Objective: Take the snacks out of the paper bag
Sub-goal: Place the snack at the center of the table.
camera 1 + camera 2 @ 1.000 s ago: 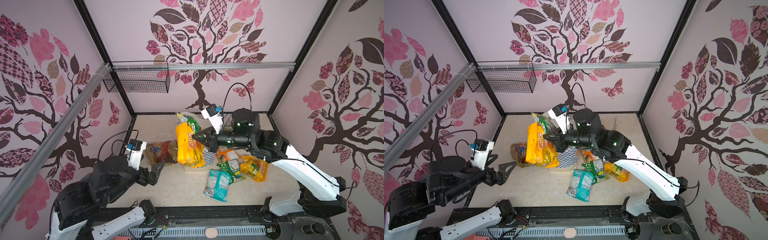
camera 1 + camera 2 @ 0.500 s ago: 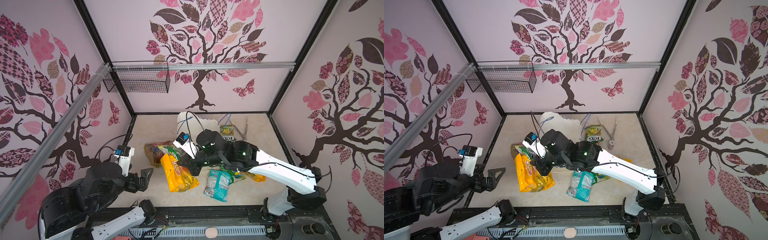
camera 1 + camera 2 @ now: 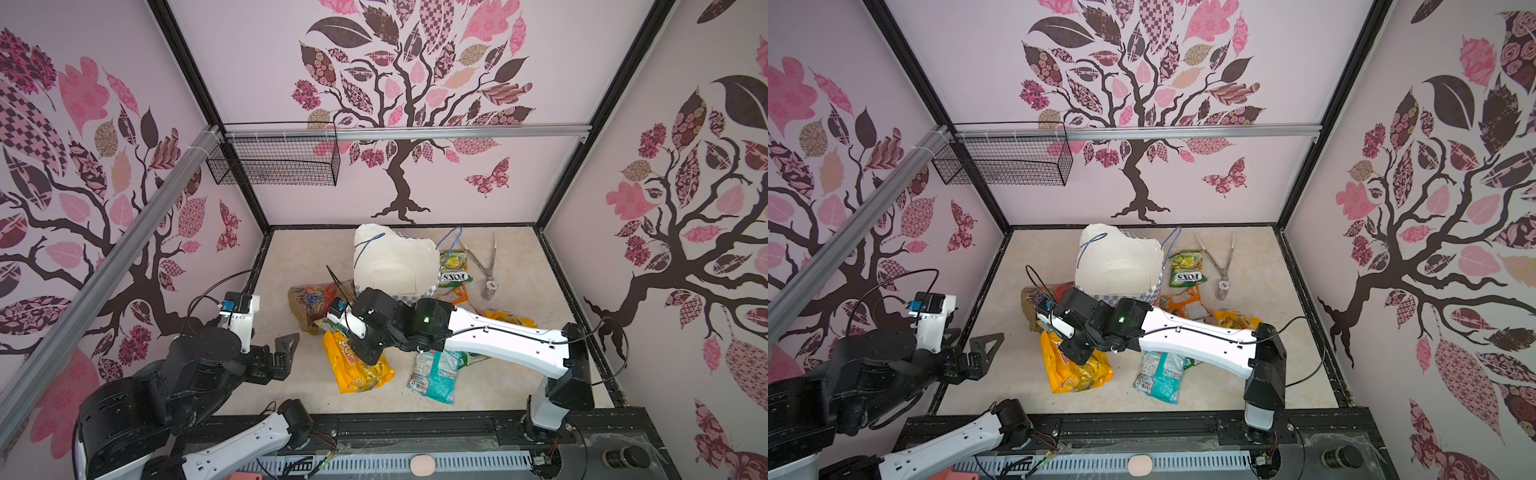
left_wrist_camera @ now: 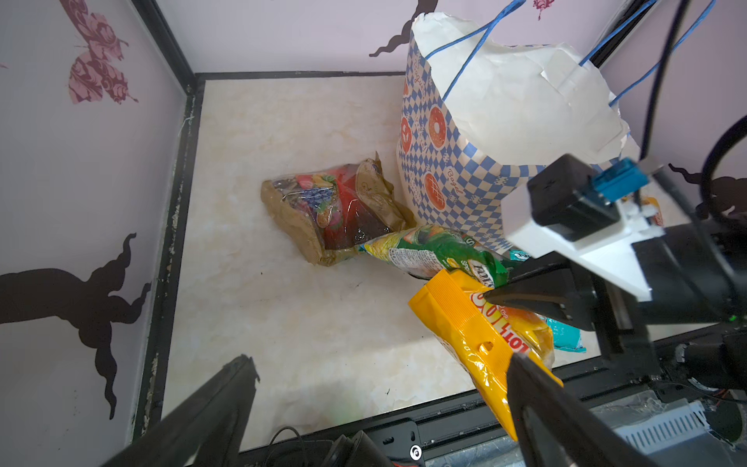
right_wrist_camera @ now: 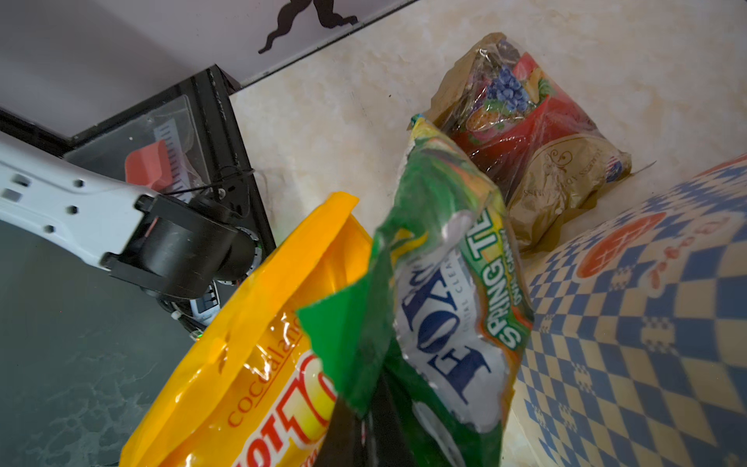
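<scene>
Your enclosure holds: pale pink walls (image 3: 257,62) with brown-and-pink tree decals (image 3: 402,183) and butterfly decals (image 3: 489,179); black corner posts (image 3: 186,62); an aluminium rail (image 3: 478,132); a black wire basket (image 3: 274,164) hung in the back-left corner; a cream marbled floor (image 3: 303,257); even, diffuse light.

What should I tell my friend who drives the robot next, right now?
Left claw: open, empty, left of the packets.
Right claw: shut on the yellow packet, low over the table; a green packet sits against it, grip unclear.
Paper bag: upright at the back; no packet shows inside from above.
Done: teal packet, brown-red packet and more lie out on the table.
Left: release the yellow packet, check the bag.
</scene>
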